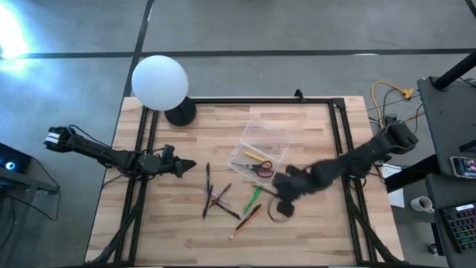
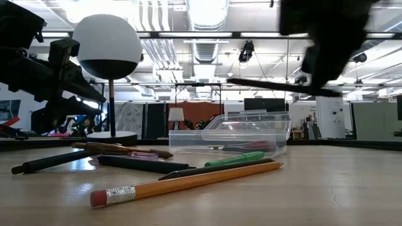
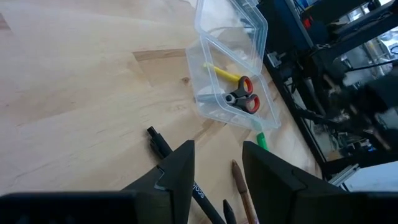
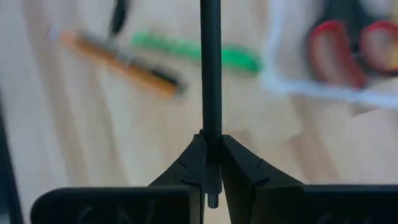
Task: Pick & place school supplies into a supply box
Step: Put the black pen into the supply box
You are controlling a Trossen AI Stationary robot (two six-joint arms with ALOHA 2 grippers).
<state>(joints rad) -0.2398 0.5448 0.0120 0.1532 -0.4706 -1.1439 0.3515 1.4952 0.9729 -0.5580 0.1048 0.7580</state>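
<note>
Black and slim, a pen (image 4: 211, 68) is pinched in the right gripper (image 4: 211, 163) by one end, clear for dropping into the clear supply box (image 1: 253, 141). Left gripper (image 3: 217, 163) waits open beside the lamp (image 1: 159, 82).

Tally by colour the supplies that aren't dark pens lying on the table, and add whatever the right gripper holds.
red-handled scissors: 1
yellow stick: 1
green marker: 1
orange pencil: 1
light purple pen: 1
dark pen in the right gripper: 1
Total: 6
</note>
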